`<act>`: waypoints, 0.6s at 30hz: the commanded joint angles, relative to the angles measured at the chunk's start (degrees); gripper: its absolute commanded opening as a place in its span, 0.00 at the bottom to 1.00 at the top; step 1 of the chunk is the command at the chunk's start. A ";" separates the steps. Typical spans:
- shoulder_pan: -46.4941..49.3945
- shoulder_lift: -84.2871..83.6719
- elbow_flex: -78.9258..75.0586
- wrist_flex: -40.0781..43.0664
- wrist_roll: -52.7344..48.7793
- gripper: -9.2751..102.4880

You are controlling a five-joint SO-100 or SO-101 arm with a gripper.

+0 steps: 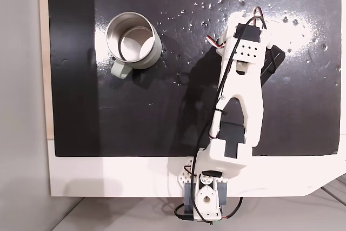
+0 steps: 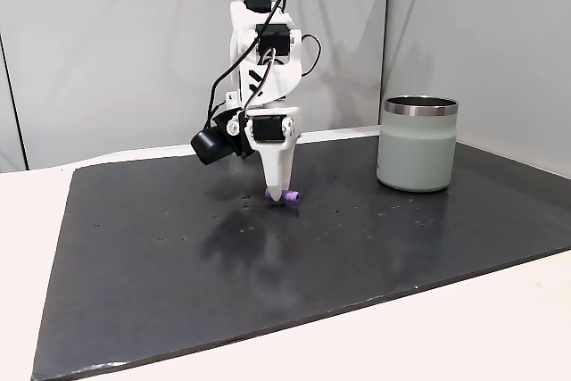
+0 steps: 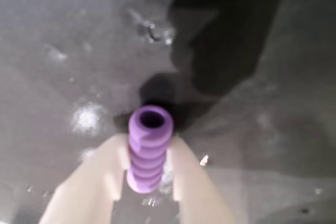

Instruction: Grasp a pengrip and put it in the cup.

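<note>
The purple ribbed pengrip (image 3: 149,153) sits between my two pale fingers (image 3: 105,171), which press against both its sides in the wrist view. In a fixed view, my gripper (image 2: 284,192) points straight down with the pengrip (image 2: 287,196) at its tip, at the level of the black mat. The pale grey-green cup (image 2: 417,144) stands upright well to the right of the gripper there. From above, the cup (image 1: 155,50) lies at the upper left with its handle (image 1: 120,70) toward the lower left, and my arm (image 1: 240,96) covers the gripper.
A black mat (image 1: 135,117) covers most of the white table (image 1: 108,177). Bare mat lies between my arm and the cup. The arm's base (image 1: 204,198) is clamped at the table's near edge. A grey wall (image 2: 116,42) rises behind.
</note>
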 commanded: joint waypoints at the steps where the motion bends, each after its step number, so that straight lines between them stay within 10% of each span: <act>1: -0.88 9.49 -0.62 1.05 -0.26 0.08; 18: -23.73 21.80 -21.53 10.55 -11.87 0.08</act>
